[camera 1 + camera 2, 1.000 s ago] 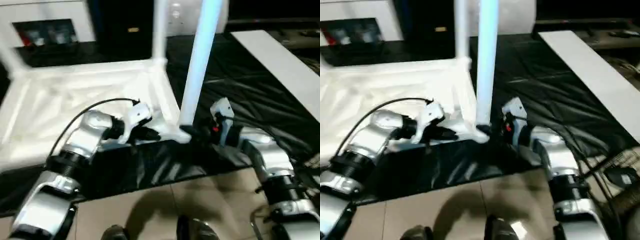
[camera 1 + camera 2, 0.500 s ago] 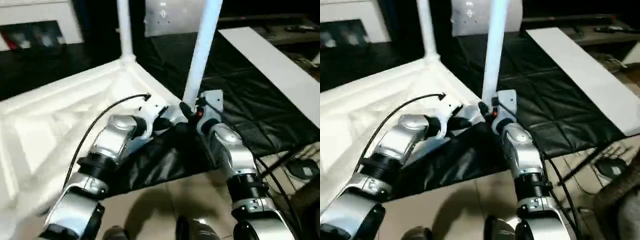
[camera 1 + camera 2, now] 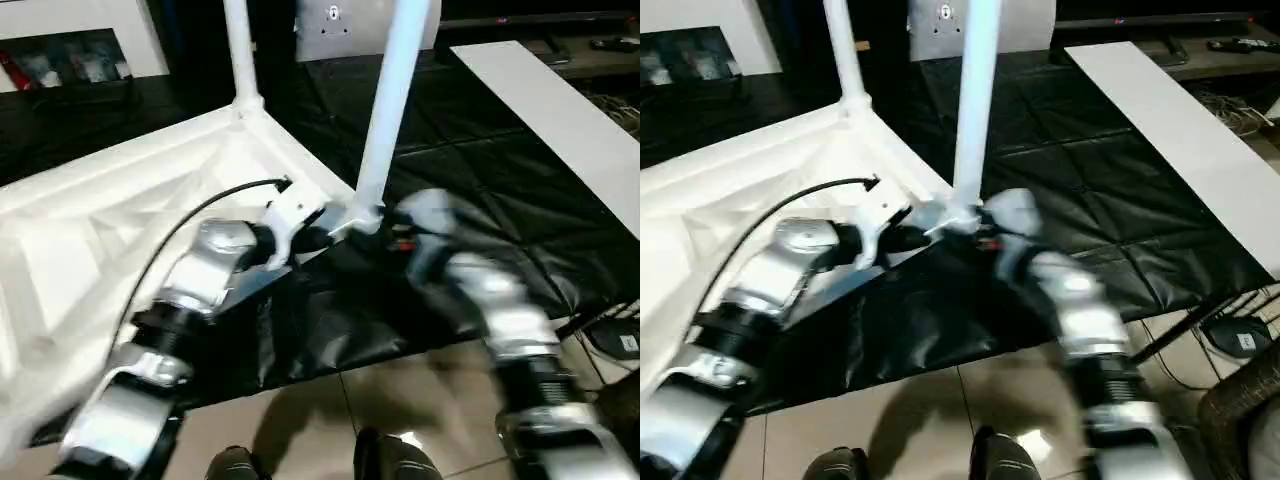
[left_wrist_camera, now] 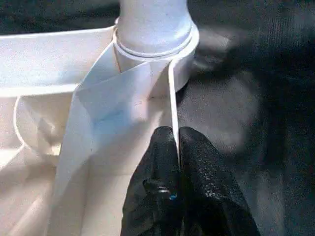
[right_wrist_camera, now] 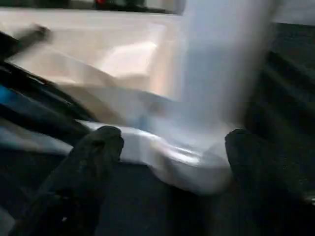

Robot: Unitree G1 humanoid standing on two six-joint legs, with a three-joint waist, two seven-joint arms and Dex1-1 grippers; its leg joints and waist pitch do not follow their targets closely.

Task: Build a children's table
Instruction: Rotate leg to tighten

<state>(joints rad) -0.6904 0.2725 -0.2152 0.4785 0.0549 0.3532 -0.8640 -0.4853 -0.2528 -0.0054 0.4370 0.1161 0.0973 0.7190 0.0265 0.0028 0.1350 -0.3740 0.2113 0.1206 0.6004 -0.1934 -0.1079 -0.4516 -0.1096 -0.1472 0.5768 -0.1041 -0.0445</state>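
The children's table lies upside down on the black sheet, its white ribbed top (image 3: pixel 110 220) to the left. One leg (image 3: pixel 240 50) stands upright in the far corner. A second leg (image 3: pixel 393 100) stands in the near corner socket (image 4: pixel 153 54). My left gripper (image 4: pixel 176 142) is shut on the thin rim wall of the top, just beside that socket. My right gripper (image 5: pixel 172 140) is open, its fingers (image 5: pixel 101 147) spread wide on either side of the socket and leg base (image 5: pixel 221 73), touching neither. In the head views the right arm (image 3: pixel 470 285) is blurred.
The black sheet-covered workbench (image 3: pixel 480 170) reaches to the right, where a long white board (image 3: pixel 560 110) lies on it. Tiled floor and my feet (image 3: pixel 380 460) are below the bench edge. Cables and a wicker object (image 3: pixel 1240 400) sit at the lower right.
My right gripper has opened at the base of the near leg. The left gripper keeps its hold on the rim. The camera shifted.
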